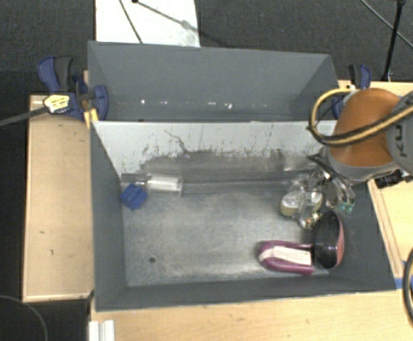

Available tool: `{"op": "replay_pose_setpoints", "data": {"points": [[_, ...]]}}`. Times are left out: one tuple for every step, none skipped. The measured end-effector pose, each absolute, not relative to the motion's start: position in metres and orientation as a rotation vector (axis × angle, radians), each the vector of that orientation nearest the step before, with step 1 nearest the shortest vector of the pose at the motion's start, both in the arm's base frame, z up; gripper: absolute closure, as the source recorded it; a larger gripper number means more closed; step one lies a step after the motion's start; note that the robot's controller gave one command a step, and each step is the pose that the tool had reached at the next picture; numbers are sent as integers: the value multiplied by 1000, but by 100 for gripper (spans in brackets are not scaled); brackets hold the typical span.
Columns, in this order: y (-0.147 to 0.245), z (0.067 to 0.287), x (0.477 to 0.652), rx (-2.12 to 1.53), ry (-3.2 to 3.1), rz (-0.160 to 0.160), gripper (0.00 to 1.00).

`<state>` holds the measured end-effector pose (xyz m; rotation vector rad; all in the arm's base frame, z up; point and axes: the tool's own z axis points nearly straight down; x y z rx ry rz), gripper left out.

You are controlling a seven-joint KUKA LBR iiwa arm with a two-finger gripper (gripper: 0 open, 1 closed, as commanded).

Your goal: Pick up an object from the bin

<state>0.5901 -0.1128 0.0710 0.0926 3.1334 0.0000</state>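
Note:
My gripper (304, 201) hangs low in the bin's right part, close to the right wall, its metal body shining under the arm's orange cover. Just below it lies a black oval thing with a pink rim (328, 241). Touching that thing's left side is a magenta and white piece (284, 257), lying flat near the bin's front wall. The gripper stands just above and to the left of the black oval thing, and I see nothing held in it.
A clear tube with a blue cap (150, 187) lies at the far left of the bin floor, near the back wall. The bare grey floor stretches between it and the gripper. The arm and its cables come in over the right rim.

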Motion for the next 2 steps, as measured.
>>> {"op": "replay_pose_setpoints", "data": {"points": [[-107, 191, 564, 93, 3130, -2, 100], [-99, 273, 540, 96, 3130, -1, 100]]}}
